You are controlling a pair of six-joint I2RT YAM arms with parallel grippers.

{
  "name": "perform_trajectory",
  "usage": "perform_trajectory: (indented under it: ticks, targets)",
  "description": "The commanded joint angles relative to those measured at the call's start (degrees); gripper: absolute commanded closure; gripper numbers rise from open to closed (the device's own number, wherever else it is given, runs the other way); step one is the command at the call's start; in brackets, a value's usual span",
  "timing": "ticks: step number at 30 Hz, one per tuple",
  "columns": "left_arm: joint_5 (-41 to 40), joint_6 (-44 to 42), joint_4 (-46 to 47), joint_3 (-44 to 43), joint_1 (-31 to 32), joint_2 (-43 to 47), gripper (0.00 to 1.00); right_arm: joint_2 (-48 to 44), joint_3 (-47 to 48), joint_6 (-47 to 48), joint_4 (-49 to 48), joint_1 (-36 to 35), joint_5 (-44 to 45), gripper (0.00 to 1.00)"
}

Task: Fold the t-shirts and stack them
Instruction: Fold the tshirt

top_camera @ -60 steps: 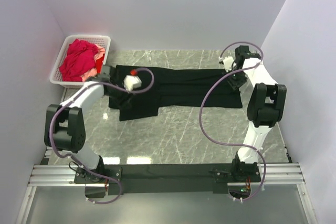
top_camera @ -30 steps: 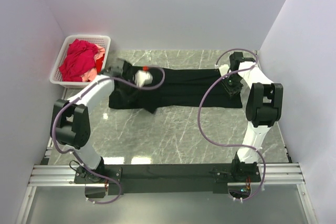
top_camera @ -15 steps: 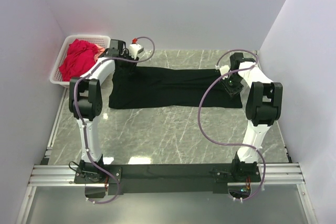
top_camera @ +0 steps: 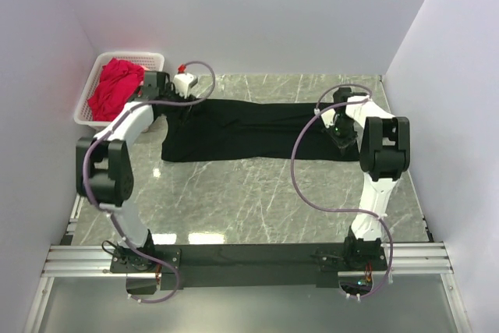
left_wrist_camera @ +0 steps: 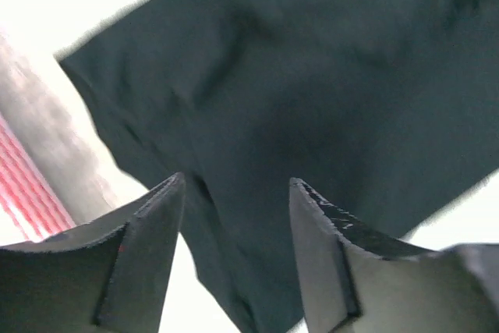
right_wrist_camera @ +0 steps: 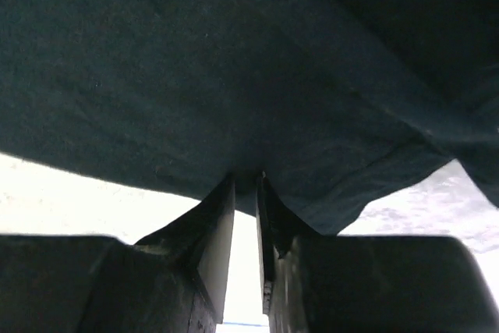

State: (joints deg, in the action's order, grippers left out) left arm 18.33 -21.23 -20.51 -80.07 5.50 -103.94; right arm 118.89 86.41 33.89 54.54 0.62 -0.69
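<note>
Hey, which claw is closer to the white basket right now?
Left. The left claw is beside the basket, over that end of the black t-shirt; the right claw is at the shirt's far end.

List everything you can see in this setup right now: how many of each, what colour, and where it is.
black t-shirt: one, black, spread flat across the far part of the table
red t-shirts: a bundled heap, number unclear, crimson, inside the basket
basket: one, white lattice, far left corner
table: one, grey marble pattern
arms: two, white and black, based at the near edge
left end effector: open, over the black t-shirt's left end
right end effector: almost closed, at the black t-shirt's near edge by its right end
</note>
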Motion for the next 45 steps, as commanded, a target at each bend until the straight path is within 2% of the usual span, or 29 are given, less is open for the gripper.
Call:
perform_trajectory:
  ticks: [1,5,8,11,15,19,22,24,27,30,31,35,39,45]
  targets:
    - [1.7,-1.5,-4.2,6.0,0.0,4.2,0.4,3.4,0.1,-0.7,-0.9,-0.4,4.8,0.76]
    - [-0.7,-3.6,-7.7,8.8,0.2,1.0,0.46,5.2,2.1,-1.1,0.6,-0.4,6.3,0.78]
    - [-3.9,-4.4,-8.3,10.5,0.3,-0.6,0.46,7.9,4.6,-1.5,4.3,-0.4,7.1,0.82]
    - [-5.7,-5.0,-8.2,12.7,0.5,-0.6,0.48,7.2,2.8,-0.5,6.3,-0.4,7.3,0.84]
    - [-7.3,-5.9,-9.4,15.3,0.5,0.8,0.49,0.8,-4.6,1.5,7.2,-0.4,5.8,0.84]
    - [-8.7,-6.5,-9.5,16.7,0.0,2.3,0.5,-5.8,-16.8,4.4,7.9,-1.8,2.4,0.85]
    - [-8.0,-5.1,-9.1,13.9,-1.3,3.3,0.48,-12.1,-24.4,6.3,10.7,-4.7,-3.7,0.85]
    - [-6.6,-3.4,-9.9,10.9,-2.7,3.2,0.45,-16.6,-26.0,8.5,14.0,-5.5,-6.9,0.83]
    - [-2.4,-1.1,-11.9,4.6,-3.5,4.4,0.43,-20.7,-21.4,8.2,15.8,-3.1,-10.6,0.79]
    - [0.1,2.9,-13.8,1.8,-2.2,5.9,0.43,-19.0,-10.1,4.6,15.0,1.5,-12.7,0.76]
    - [2.1,3.6,-14.4,1.9,-1.6,5.9,0.43,-18.0,-5.1,3.3,14.0,2.4,-12.4,0.76]
    - [-0.4,12.6,-10.2,7.4,2.9,8.0,0.45,-11.9,2.1,-1.7,8.4,2.9,-8.7,0.79]
    - [-2.9,18.4,-6.1,11.8,6.1,6.1,0.6,-1.9,8.7,-3.8,8.3,2.8,-6.8,0.84]
    - [-6.5,20.8,-5.2,10.3,6.5,-1.0,0.75,3.4,7.8,-6.0,3.9,2.1,-2.7,0.89]
